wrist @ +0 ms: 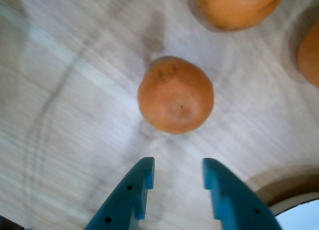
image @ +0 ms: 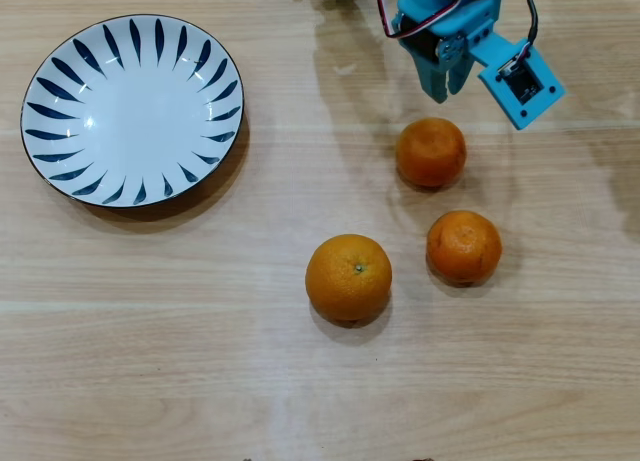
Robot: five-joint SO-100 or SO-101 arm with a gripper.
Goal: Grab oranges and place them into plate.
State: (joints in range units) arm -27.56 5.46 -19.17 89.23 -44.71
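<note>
Three dimpled oranges [image: 349, 278], blue-petalled white plate [image: 132, 111]

A pale wooden surface [image: 200, 361] with fine horizontal grain fills the overhead view. Faint plank seams cross it. Soft, even light casts gentle shadows; no walls or windows are visible.

In the overhead view the plate [image: 131, 111] sits on the table [image: 180, 361] at upper left, well apart from three oranges at right: one [image: 431, 152] uppermost, another [image: 464, 247] below it, the largest [image: 348, 278] lower left.
</note>
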